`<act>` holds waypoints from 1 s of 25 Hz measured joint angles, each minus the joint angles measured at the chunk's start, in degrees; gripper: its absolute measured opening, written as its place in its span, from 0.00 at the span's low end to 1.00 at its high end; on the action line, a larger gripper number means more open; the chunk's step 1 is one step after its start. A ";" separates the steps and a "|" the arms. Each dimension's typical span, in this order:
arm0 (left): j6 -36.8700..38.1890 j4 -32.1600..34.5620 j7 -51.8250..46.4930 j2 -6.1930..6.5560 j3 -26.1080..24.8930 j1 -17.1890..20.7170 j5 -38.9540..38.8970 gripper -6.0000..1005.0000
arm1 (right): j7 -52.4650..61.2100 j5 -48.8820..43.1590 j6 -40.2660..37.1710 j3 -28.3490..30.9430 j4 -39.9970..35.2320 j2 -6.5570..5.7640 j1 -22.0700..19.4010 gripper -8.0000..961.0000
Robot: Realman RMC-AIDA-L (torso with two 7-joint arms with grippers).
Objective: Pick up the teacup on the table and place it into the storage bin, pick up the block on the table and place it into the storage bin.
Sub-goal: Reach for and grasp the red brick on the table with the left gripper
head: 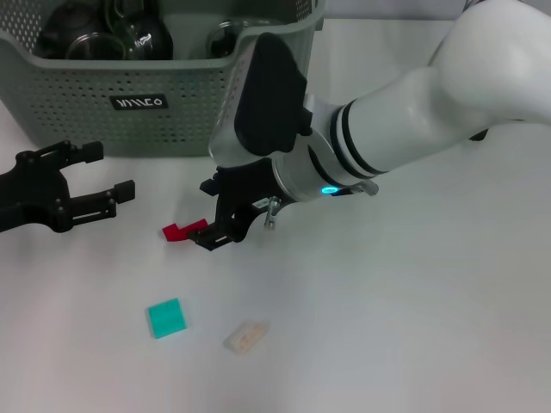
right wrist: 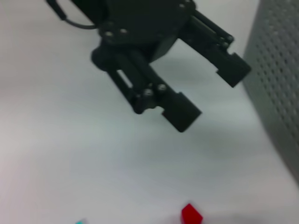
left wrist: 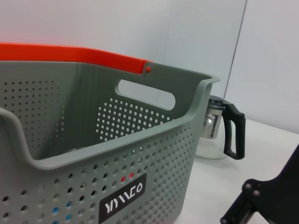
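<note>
The right gripper [head: 209, 225] hung low over the table [head: 413, 310], its jaws spread and empty near the red block [head: 178, 231], which lay on the table at about 6 o'clock from the bin [head: 103, 95]. The bin stood at 11 o'clock on the table, dark glassware [head: 129, 34] inside it. The left gripper [head: 108, 176] rested at 9 o'clock, fingers spread and holding nothing. A teal block [head: 165, 317] and a beige block [head: 246, 335] lay near 6 o'clock. A glass pot [left wrist: 219, 128] stood beyond the bin.
</note>
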 joint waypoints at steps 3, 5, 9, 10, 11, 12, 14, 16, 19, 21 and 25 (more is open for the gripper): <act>0.06 0.01 0.01 0.00 0.01 0.00 0.00 0.82 | -0.14 1.47 0.92 -0.20 0.99 -0.01 0.12 0.82; 0.06 0.01 0.01 0.00 0.09 0.00 0.00 0.82 | -0.76 2.79 1.39 -0.34 1.87 -0.01 0.20 0.79; 0.28 0.12 -0.10 0.09 0.19 -0.35 -0.04 0.82 | -2.39 4.31 1.18 -0.41 2.77 -0.01 0.12 0.66; 0.39 0.12 -0.15 0.16 0.22 -0.45 -0.04 0.82 | -2.48 4.38 0.90 -0.42 2.70 -0.04 0.01 0.63; 0.54 0.14 -0.20 0.21 0.26 -0.53 -0.04 0.82 | -2.73 4.40 0.29 -0.37 2.46 -0.14 -0.21 0.60; 0.69 0.16 -0.22 0.25 0.30 -0.57 -0.03 0.82 | -3.07 4.42 -0.49 -0.20 2.15 -0.29 -0.42 0.57; 1.36 0.21 -0.22 0.37 0.39 -0.58 -0.02 0.82 | -3.79 4.46 -2.32 0.38 1.67 -0.70 -0.78 0.51; 2.37 0.24 -0.45 0.78 0.32 -0.50 -0.01 0.83 | -5.04 4.11 -6.59 3.02 1.31 -1.25 -1.29 0.52; 3.10 0.24 -0.74 1.01 0.12 -0.35 0.00 0.83 | -5.85 3.08 -9.90 5.99 1.24 -1.44 -1.95 0.54; 3.99 0.23 -1.28 1.28 -0.04 -0.24 0.01 0.83 | -6.46 0.89 -13.74 9.88 0.90 -1.56 -2.89 0.62; 4.88 1.21 -3.59 1.60 -0.03 -0.17 0.01 0.83 | -6.89 -5.27 -22.91 19.24 -2.37 -1.62 -5.64 0.85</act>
